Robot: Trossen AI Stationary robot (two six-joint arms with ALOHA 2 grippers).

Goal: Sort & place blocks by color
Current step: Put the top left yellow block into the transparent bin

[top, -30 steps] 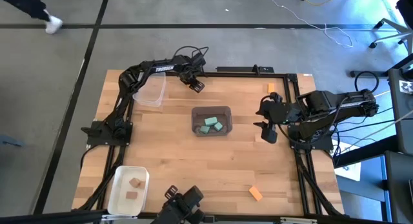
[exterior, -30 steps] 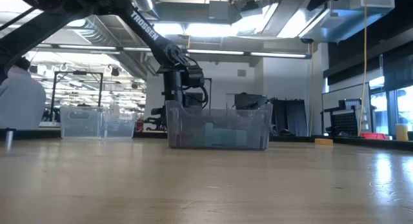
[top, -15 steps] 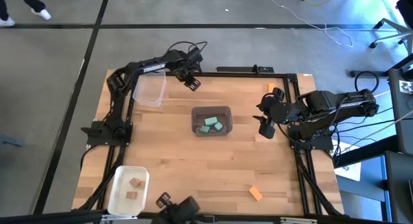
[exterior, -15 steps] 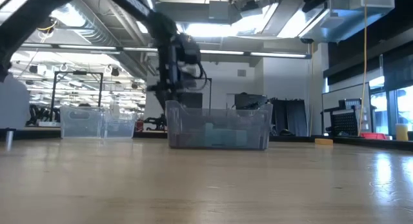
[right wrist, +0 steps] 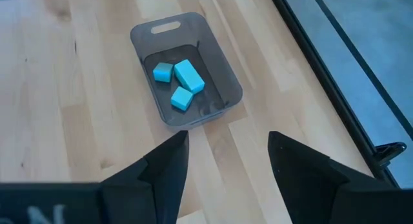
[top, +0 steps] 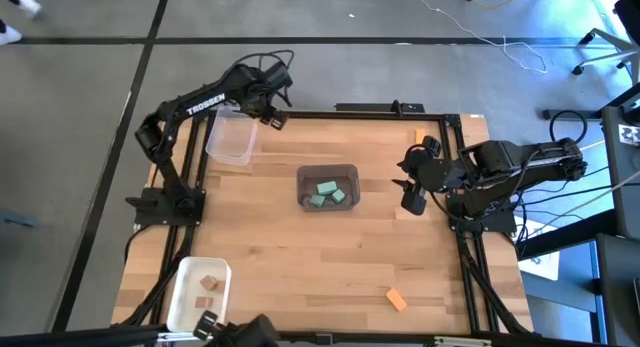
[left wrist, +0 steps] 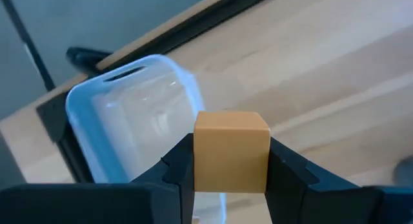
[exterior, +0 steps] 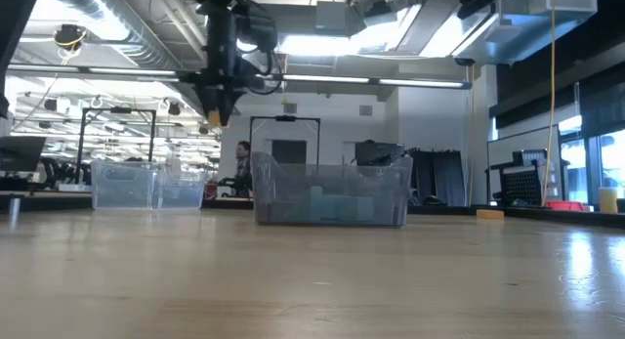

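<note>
My left gripper (top: 274, 117) is up over the table's far-left part, beside the clear bin (top: 231, 139), and is shut on an orange block (left wrist: 231, 150). In the low view the block (exterior: 214, 117) shows at the fingertips, high above the table. My right gripper (top: 410, 194) hangs open and empty over the table's right side. Three teal blocks (right wrist: 179, 82) lie in the grey bin (top: 328, 172). Two tan blocks (top: 206, 292) lie in the white bin (top: 184, 305). Two more orange blocks rest flat on the table, one near the near edge (top: 397, 300) and one by the far right corner (top: 421, 136). My left gripper pinches the orange block between its two fingers, one finger (left wrist: 179, 166) on each opposite side face (left wrist: 201, 161). The fingers come from above, pointing down. The block is lifted clear, high above the table, with the clear bin (left wrist: 139, 121) below and beyond it.
The grey bin (exterior: 330, 192) stands at the table's middle, the clear bin (exterior: 146, 186) at the far-left corner and the white bin at the near-left corner. A black frame rail (top: 395, 110) runs along the far edge. Bare wood lies between the bins.
My left gripper has risen and moved toward the table's far-left corner, from beside the grey bin's far side to the clear bin, carrying the orange block lifted clear. My right gripper has shifted slightly toward the far edge.
</note>
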